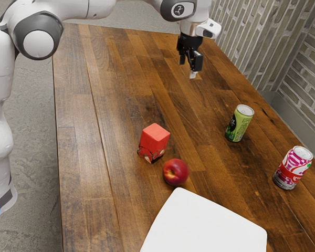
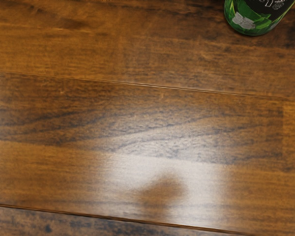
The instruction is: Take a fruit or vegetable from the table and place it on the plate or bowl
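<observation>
Apple (image 1: 175, 171) rests just beside the white plate (image 1: 210, 228); hand (image 1: 191, 71) spread indiscernible.

Even bright light, pale glare patch on table (image 2: 137, 98), soft dark shadow inside it, short shadow under apple (image 1: 175, 171)

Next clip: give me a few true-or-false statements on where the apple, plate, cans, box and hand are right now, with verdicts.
1. The apple lies on the white plate. False: it rests on the table, just off the plate's edge.
2. The hand hangs above the table, well away from the apple. True.
3. The red box stands between the two cans. False: it stands beside the apple, to the exterior view's left of the green can and the pink can.
4. Both cans stand on the table, off the plate. True.
</observation>
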Robot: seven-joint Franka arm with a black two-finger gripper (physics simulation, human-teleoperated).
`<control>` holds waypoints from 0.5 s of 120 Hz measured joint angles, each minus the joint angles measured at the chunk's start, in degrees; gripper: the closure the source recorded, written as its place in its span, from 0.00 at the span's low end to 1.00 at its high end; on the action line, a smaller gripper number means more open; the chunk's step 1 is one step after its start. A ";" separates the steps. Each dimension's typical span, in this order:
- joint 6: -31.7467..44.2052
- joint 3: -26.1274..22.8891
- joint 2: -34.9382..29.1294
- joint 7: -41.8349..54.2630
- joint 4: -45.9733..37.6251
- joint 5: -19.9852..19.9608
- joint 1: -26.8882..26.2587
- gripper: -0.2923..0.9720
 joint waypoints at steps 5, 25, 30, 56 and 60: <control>0.05 0.00 -0.02 0.03 0.00 0.00 0.00 0.23; 0.18 -0.09 -0.12 0.13 0.00 0.33 -0.23 0.23; 0.20 -0.12 -0.18 0.11 0.00 0.79 -1.10 0.23; 3.36 0.32 11.12 -2.22 0.40 -2.77 -3.56 0.23; 4.11 0.36 11.76 -2.65 0.39 -3.30 -3.20 0.23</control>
